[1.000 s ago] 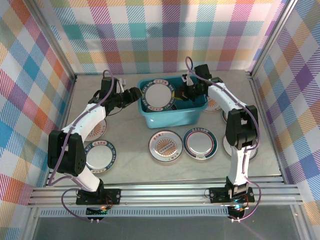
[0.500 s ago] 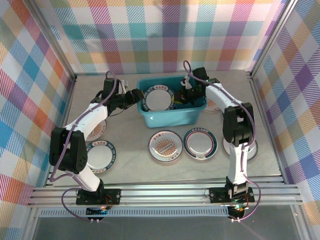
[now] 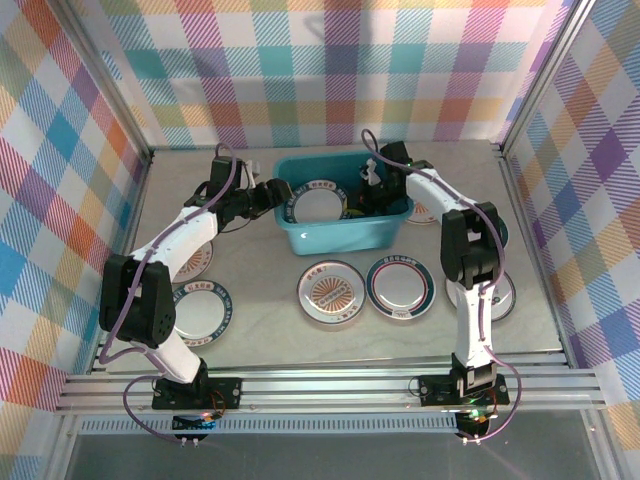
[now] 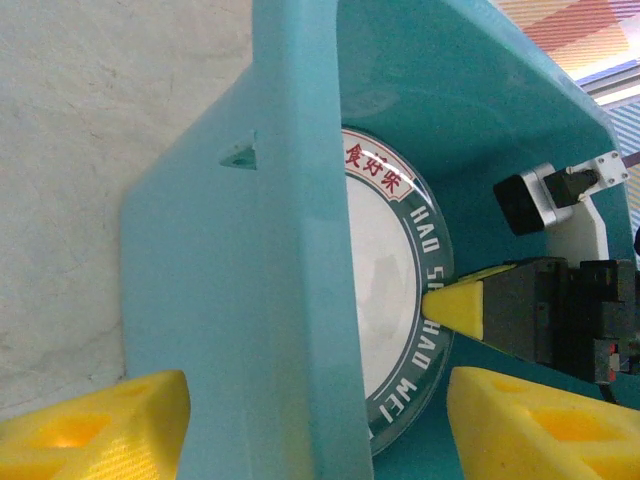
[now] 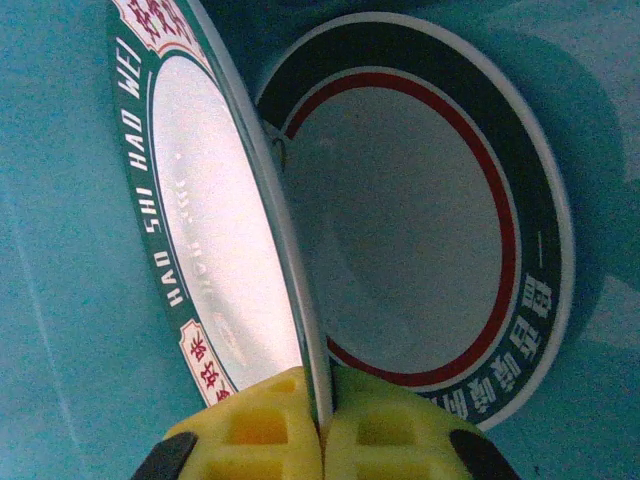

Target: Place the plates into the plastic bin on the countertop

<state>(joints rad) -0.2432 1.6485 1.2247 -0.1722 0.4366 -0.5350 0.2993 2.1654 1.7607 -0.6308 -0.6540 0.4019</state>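
Smooth teal plastic formed the plastic bin (image 3: 345, 238), a rectangular tub with rounded corners and a lipped rim. Inside it, a glossy round lettered plate (image 5: 215, 200), white with a dark green band, stood tilted on edge near the bin's left wall. The right gripper (image 5: 322, 425) had its yellow waffle-patterned pads (image 5: 255, 430) closed tight on that plate's rim. Flat on the bin's floor lay a second plate (image 5: 430, 230), dark-rimmed with a thin red ring. The left gripper (image 4: 315, 425) was spread wide and held nothing, one yellow finger outside the bin's left wall, the other inside, with wall and lettered plate between them. In front of the bin, on the pale marble-look countertop (image 3: 260, 270), an orange-centred plate (image 3: 331, 293) and a pink-ringed plate (image 3: 400, 284) lay side by side. Behind the bin rose plaid walls (image 3: 330, 70); a metal rail (image 3: 330, 385) ran well in front of it.
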